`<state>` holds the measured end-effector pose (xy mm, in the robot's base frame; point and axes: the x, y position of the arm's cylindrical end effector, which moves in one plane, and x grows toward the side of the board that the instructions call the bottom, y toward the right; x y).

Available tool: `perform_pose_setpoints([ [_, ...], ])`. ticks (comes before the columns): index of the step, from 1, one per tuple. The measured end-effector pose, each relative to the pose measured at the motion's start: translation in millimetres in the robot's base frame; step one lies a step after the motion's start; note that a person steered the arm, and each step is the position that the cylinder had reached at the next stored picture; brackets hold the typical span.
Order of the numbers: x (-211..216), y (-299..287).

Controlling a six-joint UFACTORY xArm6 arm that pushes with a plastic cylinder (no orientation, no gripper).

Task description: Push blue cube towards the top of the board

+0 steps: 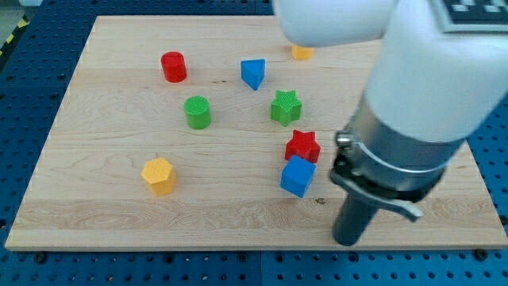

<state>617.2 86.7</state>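
The blue cube (pixel 298 175) sits on the wooden board (pixel 103 199), right of the middle and toward the view's bottom. A red star (pixel 302 146) touches it just above. My tip (pixel 348 241) is the lower end of the dark rod, below and to the right of the blue cube, with a gap between them. The white and grey arm (pixel 413 103) fills the view's right and hides the board behind it.
A green star (pixel 286 107) lies above the red star. A blue triangular block (pixel 253 73), a red cylinder (pixel 173 67), a green cylinder (pixel 198 112), a yellow hexagonal block (pixel 158 175) and a partly hidden orange block (pixel 302 53) are also on the board.
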Motion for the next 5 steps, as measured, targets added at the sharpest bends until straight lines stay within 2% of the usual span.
perform_pose_setpoints([
  [1,-8.3,-39.8],
  [2,-29.6,-53.1],
  [5,-54.6,-29.9],
])
